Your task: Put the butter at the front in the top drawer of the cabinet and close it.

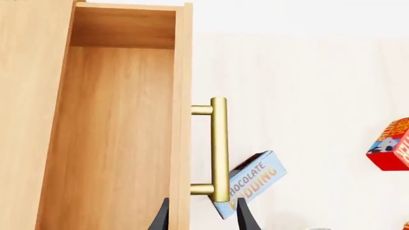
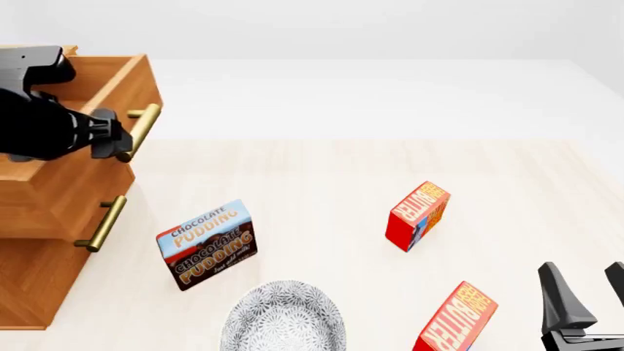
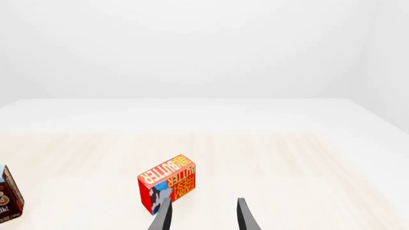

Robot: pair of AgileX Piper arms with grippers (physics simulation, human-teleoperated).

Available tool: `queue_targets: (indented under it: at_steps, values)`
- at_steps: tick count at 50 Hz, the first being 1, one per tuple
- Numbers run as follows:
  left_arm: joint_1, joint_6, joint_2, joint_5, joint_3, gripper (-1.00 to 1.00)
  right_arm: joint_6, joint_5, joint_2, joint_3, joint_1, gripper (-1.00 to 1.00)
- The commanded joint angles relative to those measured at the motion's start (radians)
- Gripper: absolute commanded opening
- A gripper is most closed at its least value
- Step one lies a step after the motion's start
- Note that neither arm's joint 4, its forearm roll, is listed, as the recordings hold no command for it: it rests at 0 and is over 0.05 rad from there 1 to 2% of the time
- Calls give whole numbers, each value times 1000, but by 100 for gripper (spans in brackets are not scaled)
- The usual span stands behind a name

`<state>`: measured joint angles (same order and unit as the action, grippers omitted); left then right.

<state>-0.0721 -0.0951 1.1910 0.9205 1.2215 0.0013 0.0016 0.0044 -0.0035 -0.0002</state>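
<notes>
The front butter stands on the table near the front edge, just left of my right gripper, which is open and empty. A second butter carton stands farther back; one carton shows ahead of the right gripper in the right wrist view, which one I cannot tell. The cabinet stands at the left. Its top drawer is pulled out and looks empty inside. My left gripper is at the drawer's brass handle, its open fingers straddling the handle's end.
A Chocolate Pudding box stands in front of the cabinet, also below the handle in the left wrist view. A patterned grey bowl sits at the front edge. A lower drawer handle sticks out.
</notes>
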Motion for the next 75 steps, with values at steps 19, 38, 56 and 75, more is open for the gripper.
queue_targets:
  at_steps: [19, 38, 56, 75]
  values:
    - [-129, -30, 41, -16, 26, 100, 0, -1, 0, 0, 0, 100]
    - [-145, -34, 47, -19, 24, 100, 0, -1, 0, 0, 0, 100]
    - [-145, -34, 47, -19, 24, 100, 0, -1, 0, 0, 0, 100]
    - [-367, -101, 88, -76, 20, 100, 0, -1, 0, 0, 0, 100]
